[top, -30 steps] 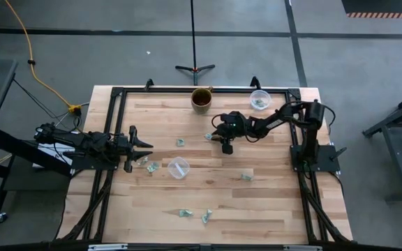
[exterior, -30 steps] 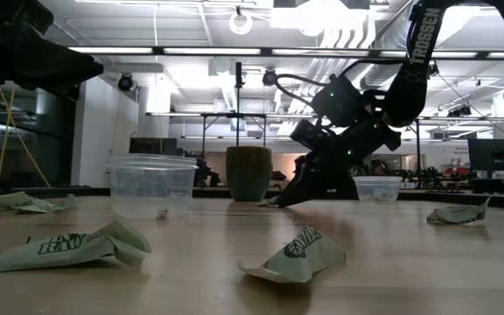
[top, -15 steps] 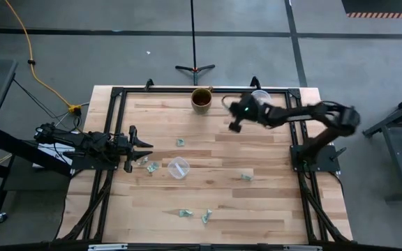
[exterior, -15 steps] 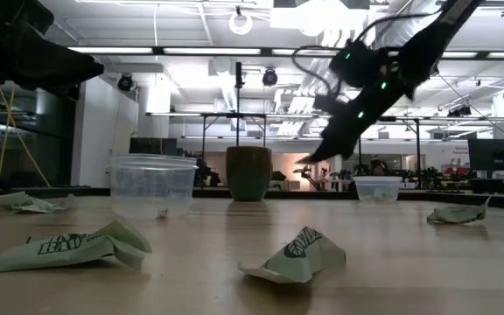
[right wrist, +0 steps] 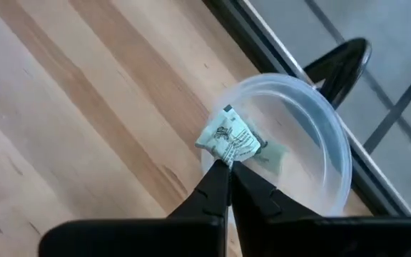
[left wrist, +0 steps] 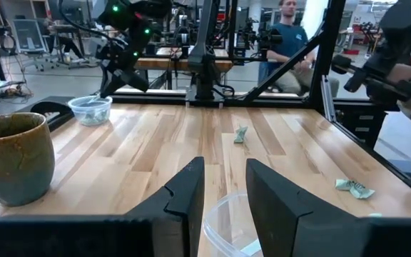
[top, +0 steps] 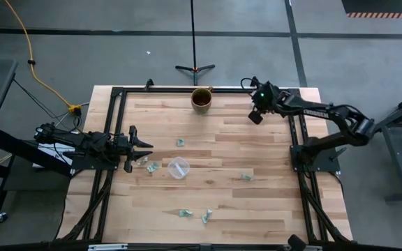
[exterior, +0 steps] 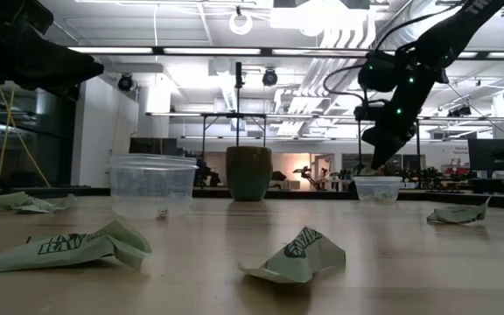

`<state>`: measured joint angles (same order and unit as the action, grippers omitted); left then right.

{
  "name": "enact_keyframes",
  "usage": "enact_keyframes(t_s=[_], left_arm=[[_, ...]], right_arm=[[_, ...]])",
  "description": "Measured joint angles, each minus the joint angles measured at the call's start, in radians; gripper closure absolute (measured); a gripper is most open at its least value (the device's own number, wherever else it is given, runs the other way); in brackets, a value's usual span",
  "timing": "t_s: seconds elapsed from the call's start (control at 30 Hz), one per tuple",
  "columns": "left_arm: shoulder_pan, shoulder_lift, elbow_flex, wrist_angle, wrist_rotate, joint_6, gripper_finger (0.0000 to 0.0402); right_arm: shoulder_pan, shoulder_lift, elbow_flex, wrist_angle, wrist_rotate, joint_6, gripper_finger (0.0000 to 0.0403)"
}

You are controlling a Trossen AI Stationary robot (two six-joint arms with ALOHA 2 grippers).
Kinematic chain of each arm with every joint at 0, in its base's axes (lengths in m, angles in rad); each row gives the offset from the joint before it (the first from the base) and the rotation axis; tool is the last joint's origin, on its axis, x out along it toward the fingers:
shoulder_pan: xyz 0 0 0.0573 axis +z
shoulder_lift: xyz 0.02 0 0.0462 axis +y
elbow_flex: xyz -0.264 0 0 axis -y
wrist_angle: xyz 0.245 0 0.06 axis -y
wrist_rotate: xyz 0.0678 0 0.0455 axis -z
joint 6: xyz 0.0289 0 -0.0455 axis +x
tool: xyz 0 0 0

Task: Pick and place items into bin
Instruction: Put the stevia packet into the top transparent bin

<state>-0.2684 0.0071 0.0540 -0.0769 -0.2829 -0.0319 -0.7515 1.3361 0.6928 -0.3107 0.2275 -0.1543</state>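
Note:
My right gripper [right wrist: 229,165] is shut on a small crumpled green-and-white wrapper [right wrist: 228,140]. It hovers over the clear cup [right wrist: 312,135] near the table's far right corner, where another wrapper [right wrist: 273,154] lies inside. The low view shows this gripper [exterior: 378,160] just above the cup [exterior: 378,189]. My left gripper [top: 142,148] waits open at the table's left edge, near two wrappers [top: 147,164]. More wrappers lie flat on the wood at mid-table [top: 180,142], toward the right [top: 246,176] and near the front [top: 185,213]. My right gripper pinches the wrapper by its lower edge [right wrist: 226,156], between the two fingertips. The fingers slant down from above. The wrapper is lifted clear and sticks out past the fingertips, over the cup's opening.
A second clear cup [top: 178,167] stands at mid-table, just ahead of my left gripper. A brown mug [top: 202,100] stands at the far edge. A black frame [top: 117,94] runs round the table. A person [left wrist: 289,36] sits beyond the table in the left wrist view.
My right gripper rose from the middle of the table with a wrapper. It swung toward the far right corner and now hangs over the clear cup there. It closed near the start. The wrapper that lay near the table's middle is gone from the wood.

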Motion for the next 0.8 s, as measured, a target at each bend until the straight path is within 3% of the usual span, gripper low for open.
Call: enact_keyframes(t_s=[0.23, 0.43, 0.5, 0.57, 0.7, 0.77, 0.8], left_arm=[[0.000, 0.000, 0.000, 0.000, 0.001, 0.000, 0.0261], [0.000, 0.000, 0.000, 0.000, 0.003, 0.000, 0.0261], [0.000, 0.000, 0.000, 0.000, 0.003, 0.000, 0.0261], [0.000, 0.000, 0.000, 0.000, 0.003, 0.000, 0.0261], [0.000, 0.000, 0.000, 0.000, 0.003, 0.000, 0.0261], [0.000, 0.000, 0.000, 0.000, 0.003, 0.000, 0.0261], [0.000, 0.000, 0.000, 0.000, 0.003, 0.000, 0.0261]], right_arm=[[-0.046, 0.000, 0.000, -0.005, 0.001, 0.004, 0.0379], [-0.048, 0.000, 0.000, 0.013, 0.008, -0.007, 0.0297], [-0.047, 0.000, 0.000, 0.039, -0.035, -0.010, 0.0269], [-0.038, -0.003, 0.000, 0.062, -0.224, -0.040, 0.0245], [0.038, -0.003, -0.001, 0.074, -0.839, -0.143, 0.0217], [0.102, -0.003, -0.012, 0.027, -1.022, -0.184, 0.0214], [0.141, -0.003, -0.021, -0.008, -1.064, -0.192, 0.0214]])
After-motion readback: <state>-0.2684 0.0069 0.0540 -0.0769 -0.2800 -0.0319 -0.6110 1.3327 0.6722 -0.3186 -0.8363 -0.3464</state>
